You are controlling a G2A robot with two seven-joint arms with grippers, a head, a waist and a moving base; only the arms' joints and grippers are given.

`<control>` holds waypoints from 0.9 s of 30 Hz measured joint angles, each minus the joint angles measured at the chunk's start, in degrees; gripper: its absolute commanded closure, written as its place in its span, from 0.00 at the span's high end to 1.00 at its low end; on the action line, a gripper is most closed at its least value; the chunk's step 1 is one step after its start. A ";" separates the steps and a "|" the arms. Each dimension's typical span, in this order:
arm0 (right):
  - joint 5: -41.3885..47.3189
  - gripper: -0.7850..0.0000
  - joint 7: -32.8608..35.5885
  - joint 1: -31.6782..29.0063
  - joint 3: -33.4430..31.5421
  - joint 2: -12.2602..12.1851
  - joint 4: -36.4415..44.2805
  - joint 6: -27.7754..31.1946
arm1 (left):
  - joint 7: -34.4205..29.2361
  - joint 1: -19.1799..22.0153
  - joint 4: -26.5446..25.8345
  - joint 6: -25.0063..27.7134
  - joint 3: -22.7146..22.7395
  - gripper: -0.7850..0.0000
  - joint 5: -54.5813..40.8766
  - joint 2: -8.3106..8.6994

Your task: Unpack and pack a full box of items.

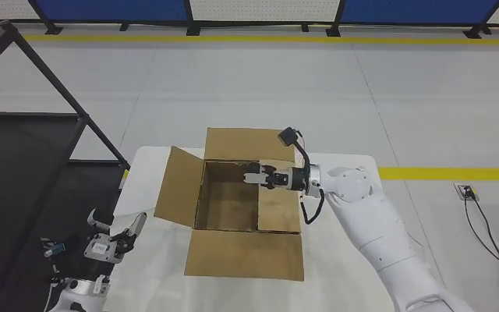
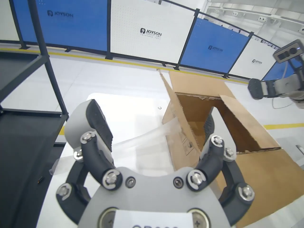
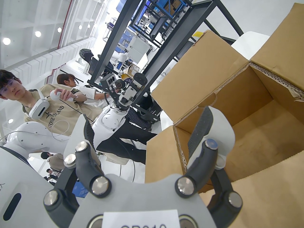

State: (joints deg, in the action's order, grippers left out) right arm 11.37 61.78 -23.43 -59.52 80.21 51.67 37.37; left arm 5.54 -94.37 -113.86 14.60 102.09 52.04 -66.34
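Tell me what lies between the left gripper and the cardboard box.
In the left wrist view, white table with a translucent strip of film lying across it, stretching from near the box toward the left gripper.

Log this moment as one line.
box: flaps open, on table | right pincer: open, over box | left pincer: open, apart from box
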 measured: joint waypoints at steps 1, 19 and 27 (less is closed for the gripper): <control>-0.51 1.00 -0.02 -0.28 -0.40 -0.26 0.67 -0.37 | -0.01 -0.61 -1.83 0.52 0.29 1.00 0.07 0.00; -4.95 1.00 -3.83 -18.58 -18.48 -7.26 17.39 0.24 | -24.25 17.47 -1.93 4.91 -18.03 1.00 -10.03 -0.16; -4.09 1.00 -8.03 -29.62 -25.93 -9.26 24.38 -0.99 | -32.17 30.45 7.33 0.70 -30.24 1.00 -20.05 -1.80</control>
State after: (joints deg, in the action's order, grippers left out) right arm 7.28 53.75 -53.05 -85.44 70.95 76.05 36.39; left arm -26.63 -63.92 -106.53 15.30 71.85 31.99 -68.13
